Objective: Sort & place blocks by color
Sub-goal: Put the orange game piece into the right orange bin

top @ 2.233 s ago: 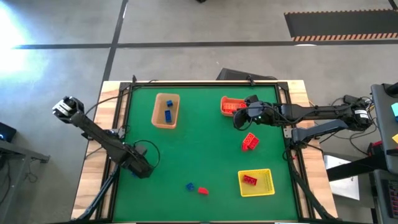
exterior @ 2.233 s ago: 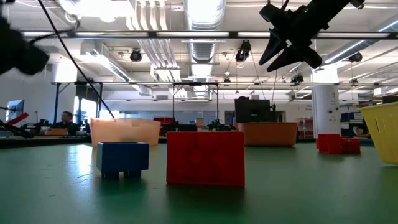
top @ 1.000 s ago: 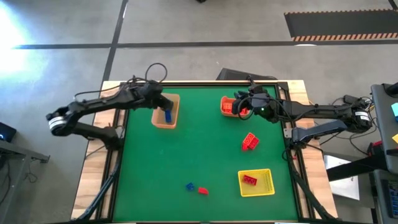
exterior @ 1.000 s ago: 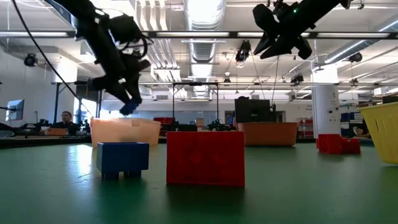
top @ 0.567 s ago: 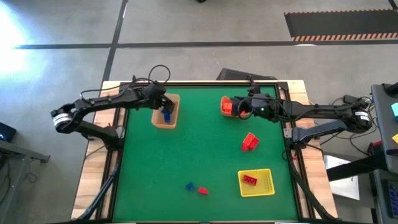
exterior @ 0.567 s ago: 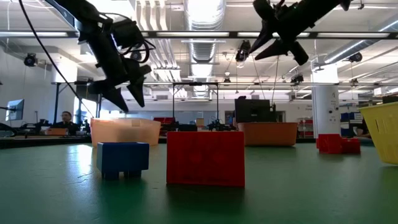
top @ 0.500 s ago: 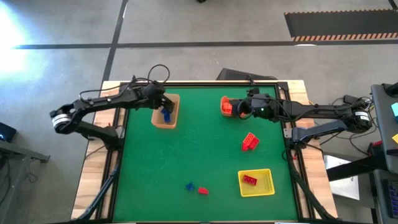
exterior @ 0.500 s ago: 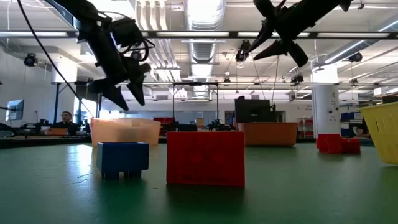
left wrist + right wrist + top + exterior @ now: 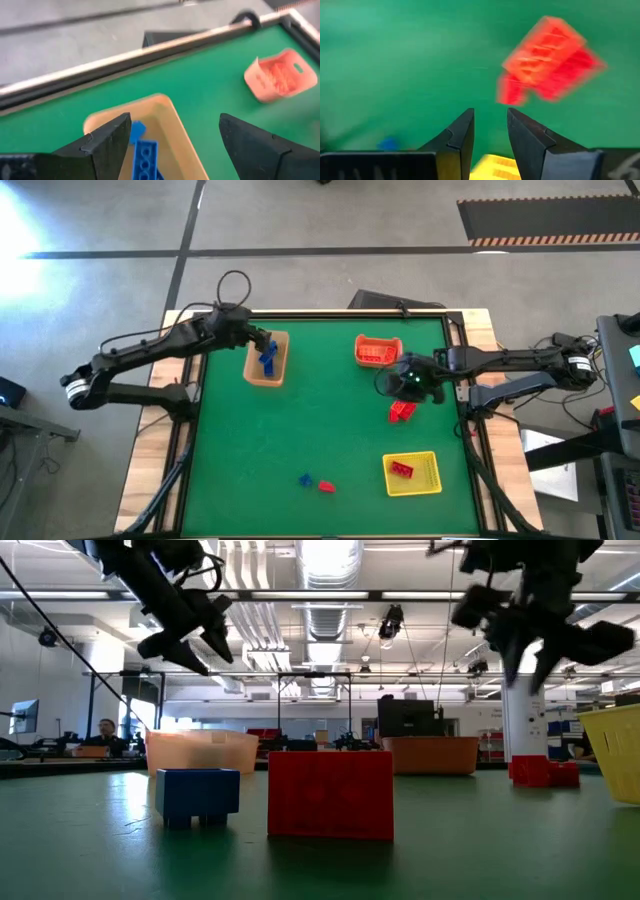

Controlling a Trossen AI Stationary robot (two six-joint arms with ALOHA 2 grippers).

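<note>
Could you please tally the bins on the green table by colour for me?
Tan bin: 1
Orange bin: 1
Yellow bin: 1
Total: 3 bins

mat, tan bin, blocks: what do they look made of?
Mat: matte green, felt-like or rubbery by its flat, glare-free look; can't tell which.
Tan bin: likely moulded plastic, thin smooth walls, slightly translucent in the low view.
Blocks, e.g. the red block: hard plastic, crisp edges, soft sheen; the studded blue ones look alike.
</note>
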